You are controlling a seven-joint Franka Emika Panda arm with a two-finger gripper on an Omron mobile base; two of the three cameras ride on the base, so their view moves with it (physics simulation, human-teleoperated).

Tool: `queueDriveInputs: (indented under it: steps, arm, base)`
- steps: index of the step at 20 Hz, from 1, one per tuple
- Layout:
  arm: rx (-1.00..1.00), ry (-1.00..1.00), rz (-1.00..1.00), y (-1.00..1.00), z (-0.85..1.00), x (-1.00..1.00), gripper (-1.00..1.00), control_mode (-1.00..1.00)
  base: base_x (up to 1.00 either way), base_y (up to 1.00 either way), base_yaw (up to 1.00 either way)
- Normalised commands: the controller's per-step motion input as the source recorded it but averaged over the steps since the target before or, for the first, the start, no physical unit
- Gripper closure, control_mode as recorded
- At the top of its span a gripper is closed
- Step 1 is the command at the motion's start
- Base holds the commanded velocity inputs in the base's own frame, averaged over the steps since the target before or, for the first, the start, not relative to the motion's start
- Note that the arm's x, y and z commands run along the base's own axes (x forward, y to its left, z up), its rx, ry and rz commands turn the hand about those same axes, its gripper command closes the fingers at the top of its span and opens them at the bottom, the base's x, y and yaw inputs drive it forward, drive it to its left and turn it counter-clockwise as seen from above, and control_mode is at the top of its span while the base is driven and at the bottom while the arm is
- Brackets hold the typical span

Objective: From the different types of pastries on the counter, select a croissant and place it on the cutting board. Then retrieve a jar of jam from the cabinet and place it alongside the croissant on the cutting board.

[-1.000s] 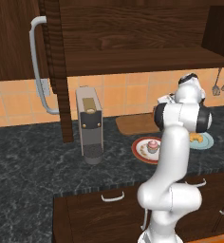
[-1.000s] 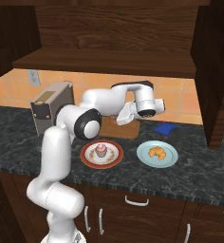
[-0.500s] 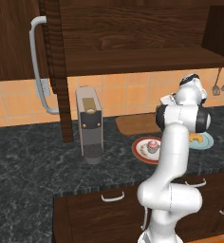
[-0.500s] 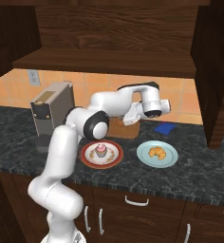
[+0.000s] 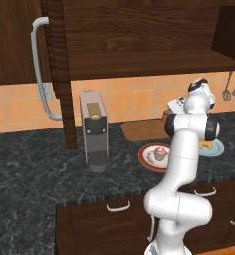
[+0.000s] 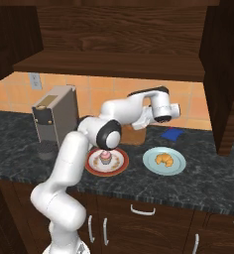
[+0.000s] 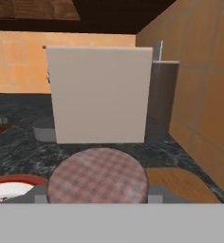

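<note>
We've got the hand (image 7: 96, 198) pinching a checked-lid jam jar (image 7: 97, 180) right by the cutting board (image 7: 180, 182). The croissant (image 6: 163, 158) sits on a blue plate (image 6: 149, 166) near that board.

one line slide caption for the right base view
White arm reaches over the dark counter beyond a cupcake on its red-rimmed plate; the croissant waits on a blue plate.

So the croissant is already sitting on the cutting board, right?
Not right. The croissant is sitting on the pale blue plate, not on the cutting board. The right base view shows it there.
</note>
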Motion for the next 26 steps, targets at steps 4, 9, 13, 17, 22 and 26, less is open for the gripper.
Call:
queueDriveInputs:
  steps: [4,9,13,17,22,26]
  arm:
    - [0.0,0.0,0.0,-0.04,-0.18,0.23,1.0,-1.0]
    - [0.0,0.0,0.0,-0.05,-0.19,0.27,1.0,-1.0]
    - [0.0,0.0,0.0,-0.11,-0.23,0.28,1.0,-1.0]
    - [0.0,0.0,0.0,-0.13,-0.27,0.3,1.0,-1.0]
    - [0.0,0.0,0.0,-0.12,-0.25,0.29,1.0,-1.0]
    - [0.0,0.0,0.01,-0.12,-0.24,0.19,1.0,-1.0]
  base:
    - [0.0,0.0,0.0]
    - [0.0,0.0,0.0]
    - [0.0,0.0,0.0]
    - [0.0,0.0,0.0]
    - [0.0,0.0,0.0]
    - [0.0,0.0,0.0]
